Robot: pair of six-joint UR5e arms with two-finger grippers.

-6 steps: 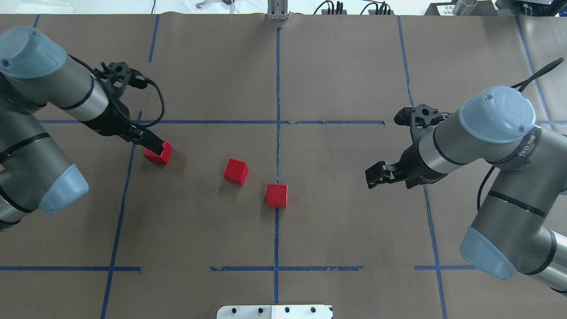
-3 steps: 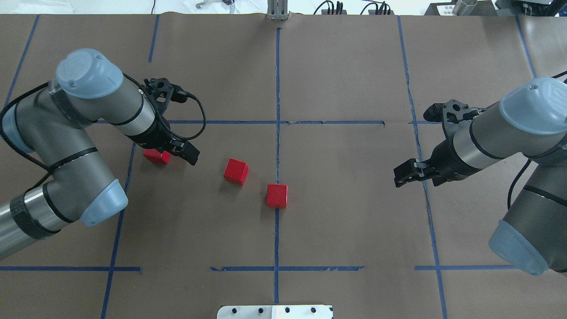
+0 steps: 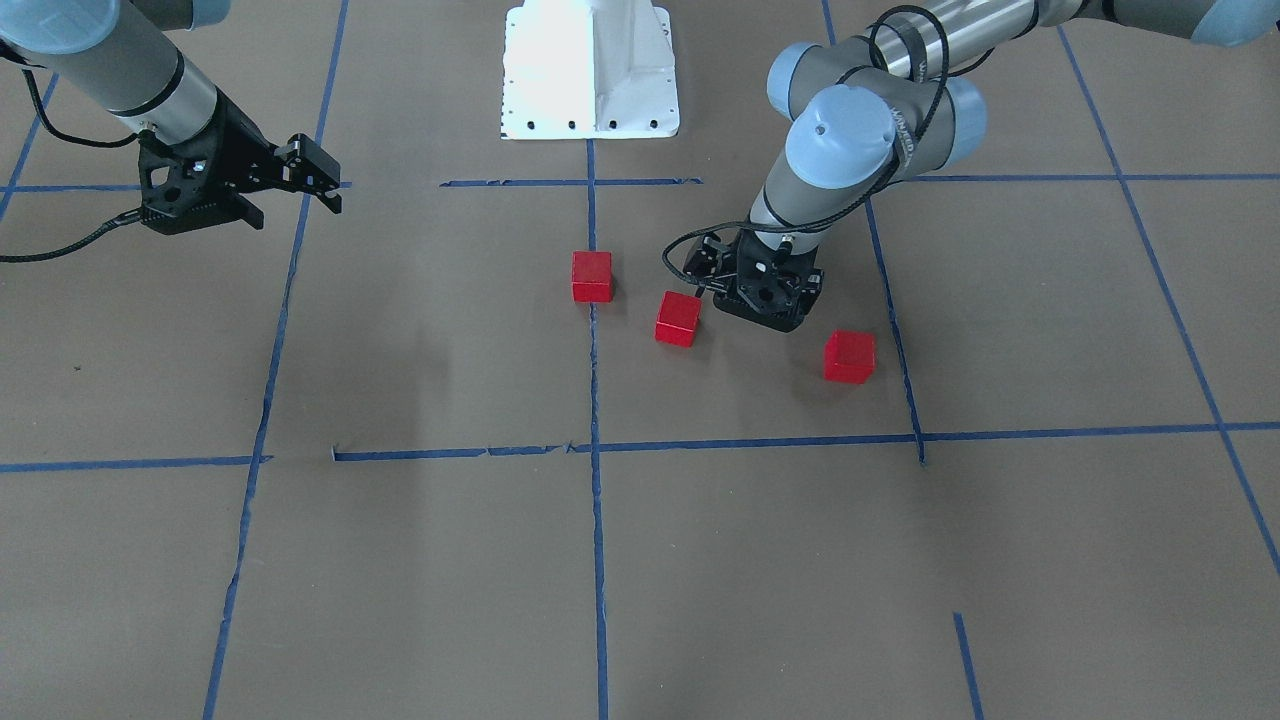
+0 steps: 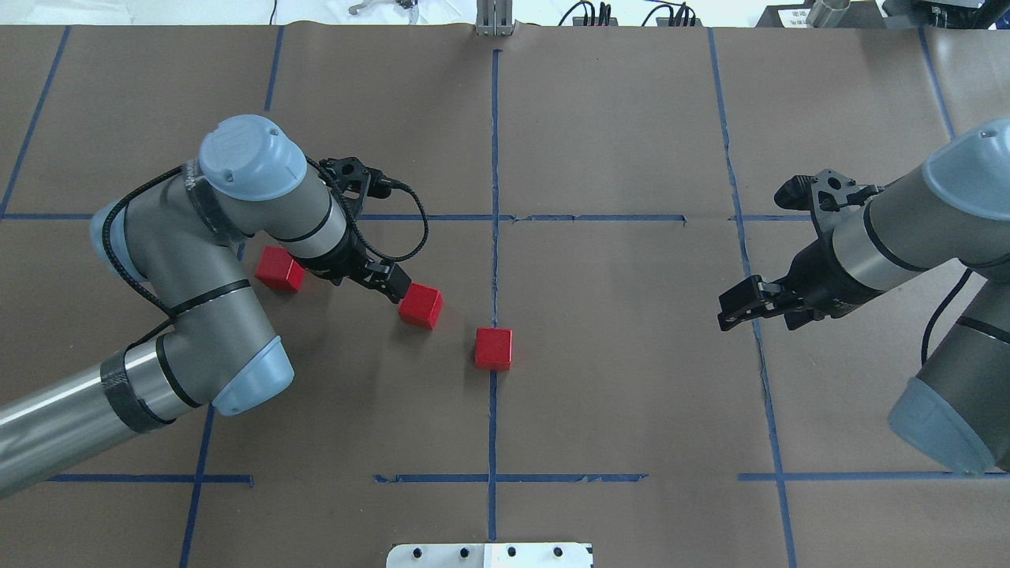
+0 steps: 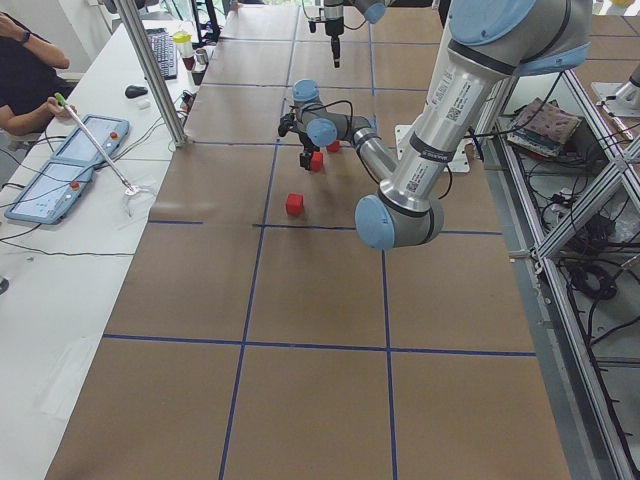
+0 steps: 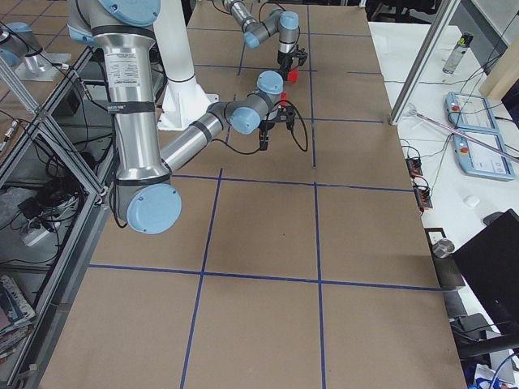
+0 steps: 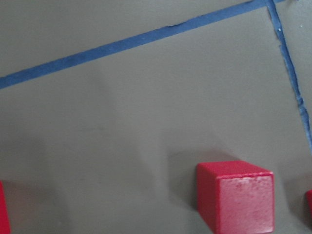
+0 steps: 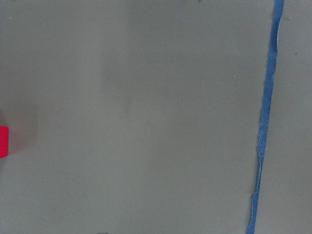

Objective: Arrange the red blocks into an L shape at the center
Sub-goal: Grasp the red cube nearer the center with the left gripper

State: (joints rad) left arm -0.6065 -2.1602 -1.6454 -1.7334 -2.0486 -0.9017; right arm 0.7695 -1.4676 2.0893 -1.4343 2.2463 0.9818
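left hand at 10 o'clock of middle red block, fingertips hidden, opening can't tell | right hand empty, open

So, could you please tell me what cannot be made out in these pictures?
Left claw: open or shut; its own wrist hides it in the front-facing view.
Whether it touches the middle red block: too small overhead.
Red block in the right wrist view: cut off by the left edge.
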